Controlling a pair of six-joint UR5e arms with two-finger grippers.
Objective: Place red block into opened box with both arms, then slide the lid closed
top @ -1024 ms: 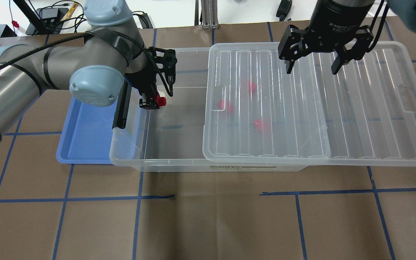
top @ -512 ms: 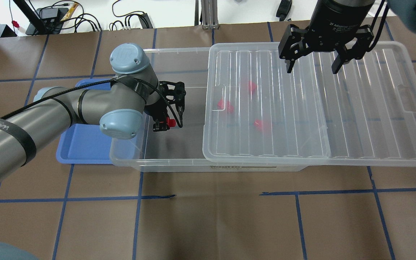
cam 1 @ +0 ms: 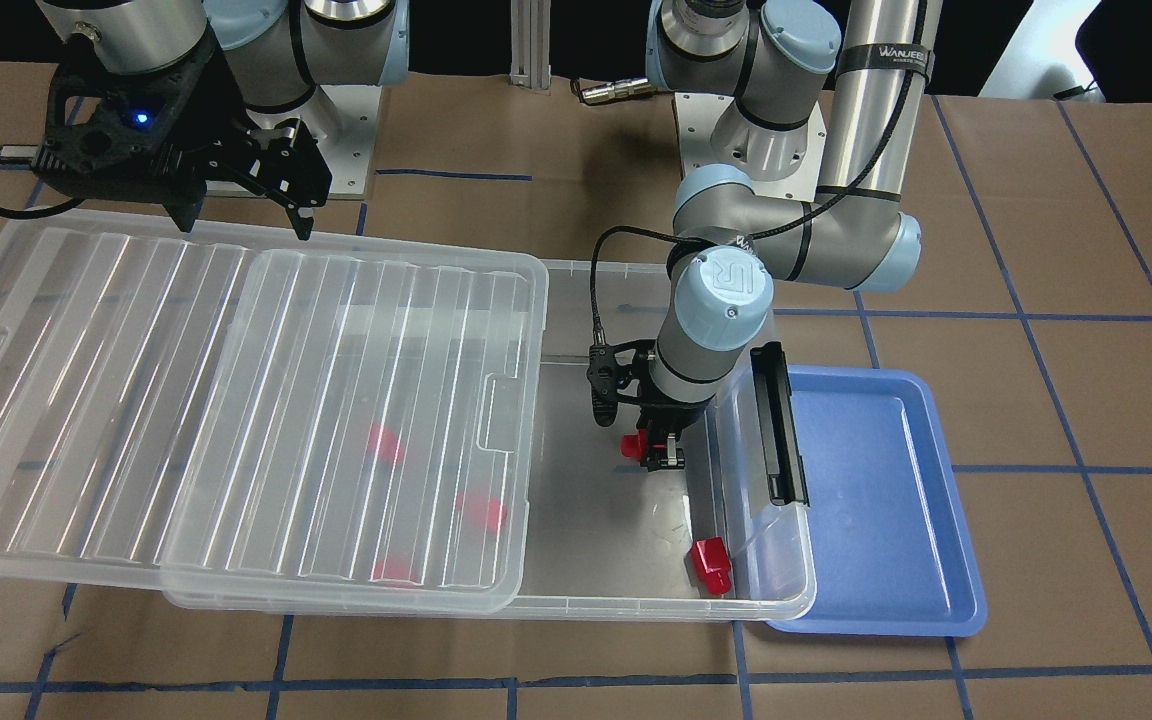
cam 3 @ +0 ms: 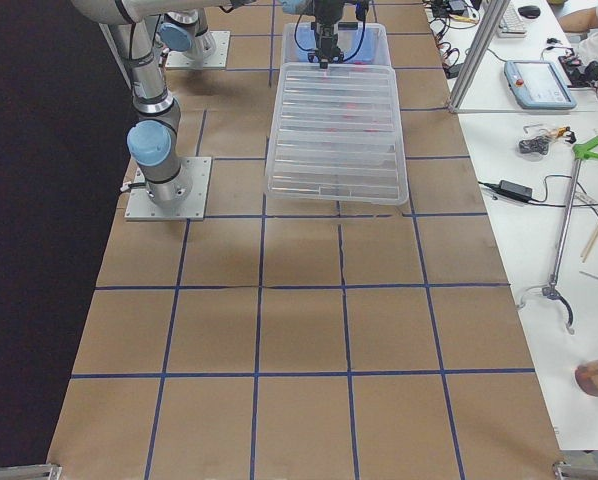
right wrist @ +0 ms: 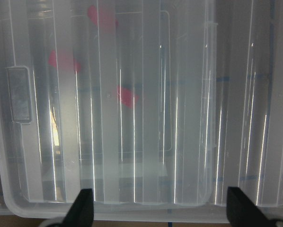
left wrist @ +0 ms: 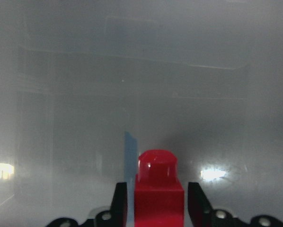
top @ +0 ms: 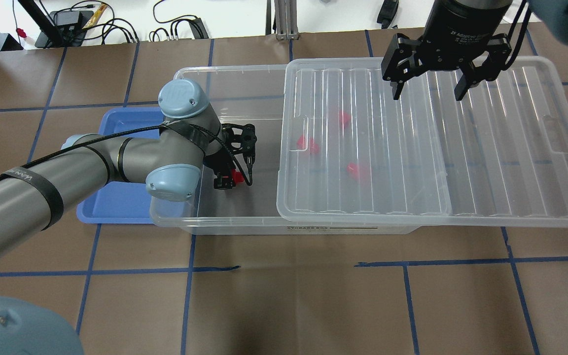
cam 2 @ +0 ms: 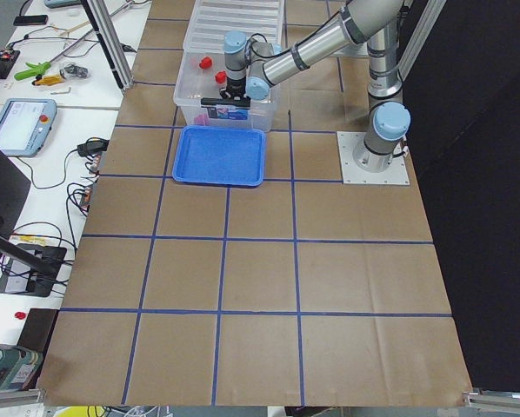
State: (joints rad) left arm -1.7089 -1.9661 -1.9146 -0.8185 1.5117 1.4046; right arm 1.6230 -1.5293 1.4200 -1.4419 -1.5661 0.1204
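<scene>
The red block [top: 237, 175] is sitting loose between the opening fingers of the left gripper [top: 226, 181], down inside the uncovered end of the box [top: 175, 217], centre-left of the overhead view. The left arm [top: 91, 162] is reaching in, elbow bent, wrist pointing down. Upper right, the right gripper [top: 427, 92] is hovering spread wide over the lid [top: 486, 148].

lid [top: 486, 162] partly covers box [top: 225, 223]; tray [top: 116, 202] beside it.

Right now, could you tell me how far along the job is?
Done: several red blocks already lie in the box. In hand: the left hand has just let go of another red block low inside the open end. Left: lift the left hand clear, then slide the lid shut; the open right hand hovers over it.
</scene>
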